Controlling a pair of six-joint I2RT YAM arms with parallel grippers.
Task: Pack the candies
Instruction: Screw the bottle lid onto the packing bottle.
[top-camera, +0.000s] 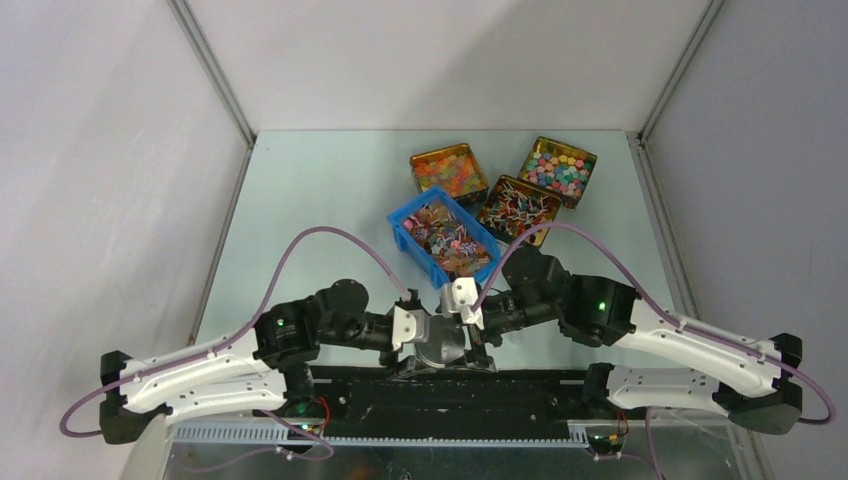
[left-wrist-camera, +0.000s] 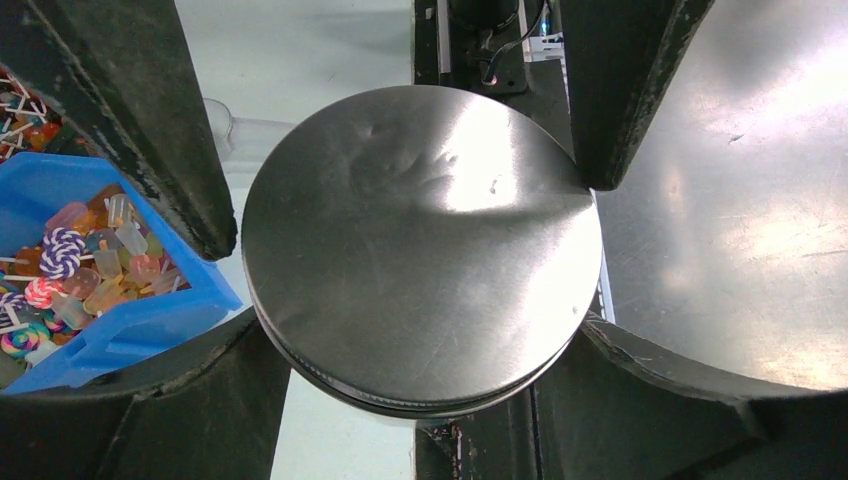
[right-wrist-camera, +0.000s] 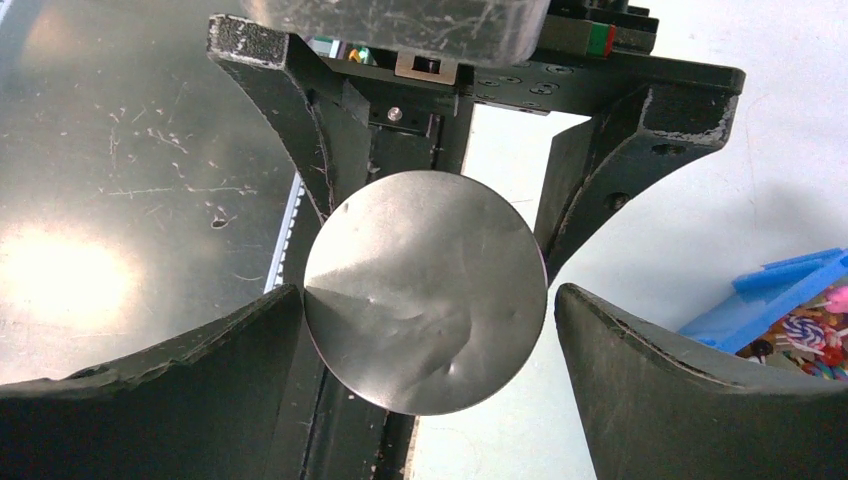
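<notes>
The candies are small wrapped sweets in pink, orange and red, mixed with swirl lollipops, and they fill a blue bin at mid-table. They also show at the left of the left wrist view as candies. A jar with a round steel lid is held in the air near the arm bases. My left gripper is shut on the lid, a finger pressing each side of its rim. My right gripper straddles the same lid from the other side, open, with a gap at its right finger.
Three gold tins stand behind the blue bin: orange-red gummies, red-and-white striped pieces and pastel round sweets. A black rail and a steel plate run along the near edge by the jar.
</notes>
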